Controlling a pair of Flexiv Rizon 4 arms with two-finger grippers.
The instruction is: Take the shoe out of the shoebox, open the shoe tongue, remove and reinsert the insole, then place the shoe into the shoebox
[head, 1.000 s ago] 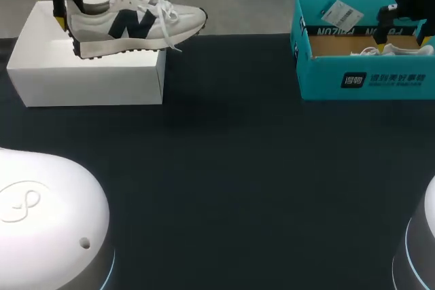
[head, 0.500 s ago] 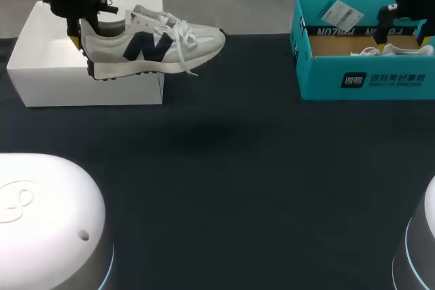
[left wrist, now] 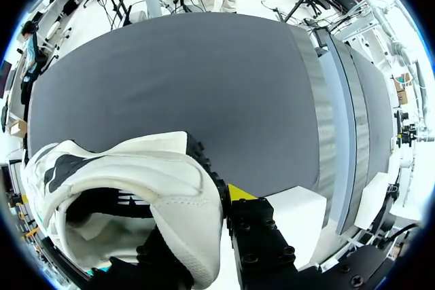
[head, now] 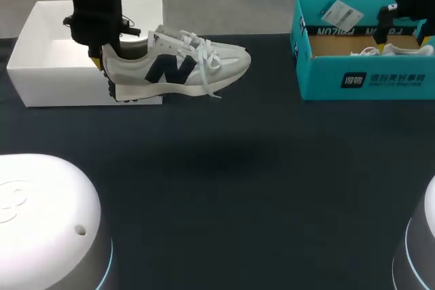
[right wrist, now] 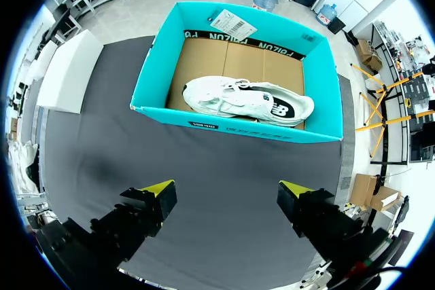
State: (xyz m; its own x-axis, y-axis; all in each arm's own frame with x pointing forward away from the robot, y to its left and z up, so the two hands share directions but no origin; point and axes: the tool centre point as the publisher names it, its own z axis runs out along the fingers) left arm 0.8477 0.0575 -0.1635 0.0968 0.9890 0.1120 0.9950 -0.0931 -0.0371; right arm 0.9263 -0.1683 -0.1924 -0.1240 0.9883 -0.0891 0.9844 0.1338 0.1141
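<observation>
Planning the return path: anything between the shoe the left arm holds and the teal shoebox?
Nothing visible lies on the table between the held shoe and the teal shoebox. The right gripper hangs open at the box, though, and a second shoe already lies inside.

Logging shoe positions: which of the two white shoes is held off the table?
The shoe with the dark N, clamped at its heel by the left gripper, hanging beside the white box. The other shoe lies inside the teal shoebox.
</observation>
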